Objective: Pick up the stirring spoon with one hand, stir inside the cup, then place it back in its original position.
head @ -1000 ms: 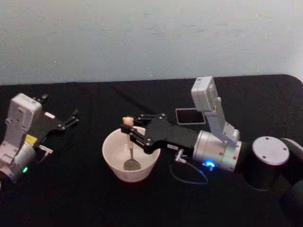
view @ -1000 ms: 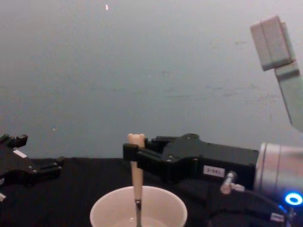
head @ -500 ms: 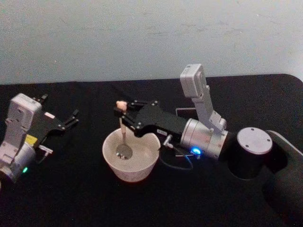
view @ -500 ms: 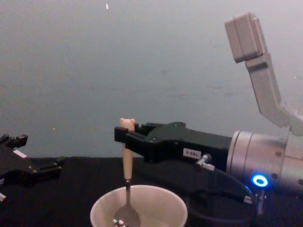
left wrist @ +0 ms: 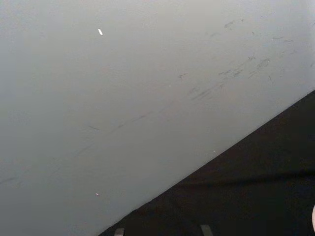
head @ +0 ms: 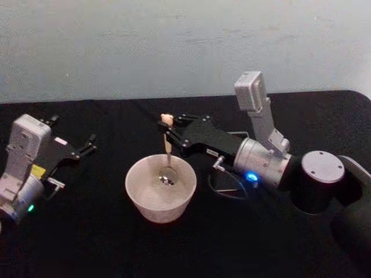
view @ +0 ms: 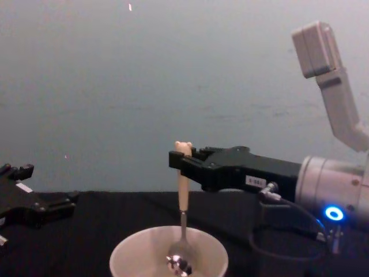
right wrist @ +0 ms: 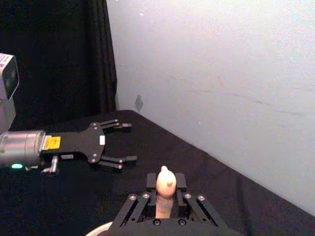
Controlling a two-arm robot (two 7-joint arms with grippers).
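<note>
The right gripper (head: 168, 133) reaches in from the right over the black table (head: 87, 243) and is clamped on the cream handle of the stirring spoon (head: 167, 153), just under its little bear head. The head view, looking down, places the spoon's shiny bowl inside the cup (head: 157, 207), toward the far side of it. Whether it touches the bottom cannot be told.

The chest view gives the side aspect: the spoon (view: 183, 196) hangs almost upright, its bear head above the right gripper (view: 183, 163) and its metal bowl below the rim of the cup (view: 130, 254).

From the right wrist view, the bear head of the spoon (right wrist: 165, 186) pokes up between the closed fingers of the right gripper (right wrist: 165, 200). Farther off to the left is the left gripper (right wrist: 127, 142), its fingers spread with nothing between them.

The left gripper (head: 84, 147) sits at the table's left side, well apart from the cup.
</note>
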